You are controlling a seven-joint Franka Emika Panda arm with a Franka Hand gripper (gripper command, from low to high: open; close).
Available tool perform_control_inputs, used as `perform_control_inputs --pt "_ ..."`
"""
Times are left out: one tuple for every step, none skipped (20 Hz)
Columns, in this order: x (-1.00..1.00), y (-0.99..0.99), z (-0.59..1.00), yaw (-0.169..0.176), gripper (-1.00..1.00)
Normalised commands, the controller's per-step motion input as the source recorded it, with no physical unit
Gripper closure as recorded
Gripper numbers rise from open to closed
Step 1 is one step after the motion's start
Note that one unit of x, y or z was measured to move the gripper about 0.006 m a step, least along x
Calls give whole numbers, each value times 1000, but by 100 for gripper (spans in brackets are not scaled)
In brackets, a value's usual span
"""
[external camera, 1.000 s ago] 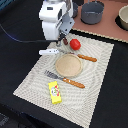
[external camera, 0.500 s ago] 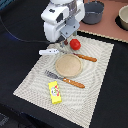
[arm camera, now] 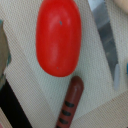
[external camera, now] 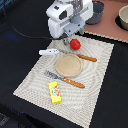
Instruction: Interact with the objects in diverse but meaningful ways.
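Note:
A red tomato-like ball point(external camera: 75, 44) lies on the woven mat by its far edge. It fills much of the wrist view point(arm camera: 59, 37), with a dark brown stick point(arm camera: 71, 102) close beside it. My gripper point(external camera: 69, 36) hangs just above the ball, slightly to the exterior view's left. Its fingers show below the white hand, and at the left and right edges of the wrist view. A white oblong piece point(external camera: 49, 52) lies at the mat's left edge. A yellow packet with red print point(external camera: 55, 92) sits near the front.
A round tan plate point(external camera: 67, 64) sits mid-mat between a wooden-handled knife point(external camera: 82, 56) and a fork point(external camera: 67, 80). The knife's blade point(arm camera: 105, 35) runs near the ball. A grey pot and a cream bowl stand behind the mat.
The arm's hand has shifted toward the exterior view's right and a little farther back, nearer the red ball. The objects on the mat have not moved.

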Motion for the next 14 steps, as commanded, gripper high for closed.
perform_control_inputs --pt "357 80 0 -14 -100" --pt "243 0 -9 0 -100" --pt "123 0 -57 0 -100" --pt "140 0 -71 0 -100" --pt "134 0 -83 0 -100" --pt "137 3 -103 0 -100" --pt "131 9 -106 0 -100" --pt "140 20 -120 0 -100" --pt "143 57 -111 0 -100" --pt "157 86 -111 0 -100" --pt "160 106 -100 0 -100" --pt "200 174 -100 0 -100" --pt "226 217 -86 0 -100" --pt "297 271 -74 0 -100"
